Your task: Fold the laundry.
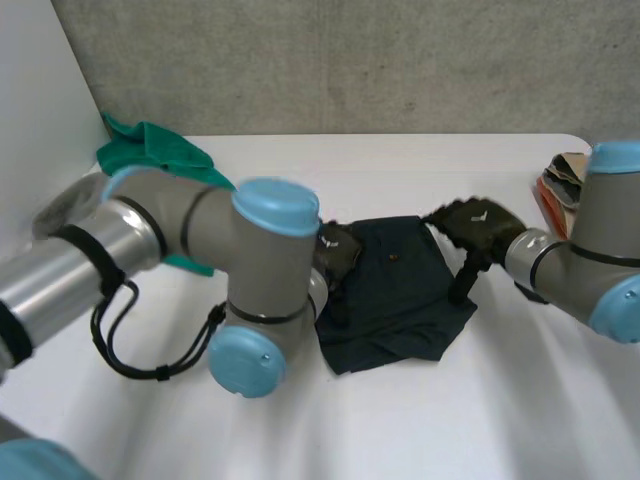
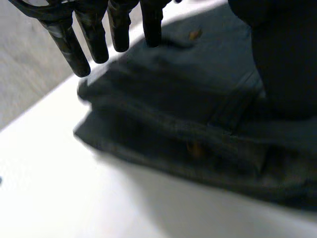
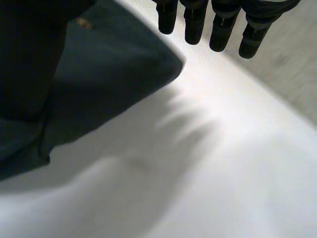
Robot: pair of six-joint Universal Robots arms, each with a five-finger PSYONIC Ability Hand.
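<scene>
**Dark garment mid-table, both hands released**

Dark blue-green garment [image 1: 400, 290] lies folded into a rough rectangle at the middle of the white table [image 1: 480, 420]. The cloth is matte and woven, with stacked layers and seams along the edge by the left hand [image 2: 94, 34]. Left hand: fingers straight, tips just above that layered edge, holding nothing. Right hand [image 3: 218, 25]: fingers straight, tips past the garment's rounded corner over bare table, released. Crumpled green cloth [image 1: 155, 150] lies well apart at the table's left.
</scene>
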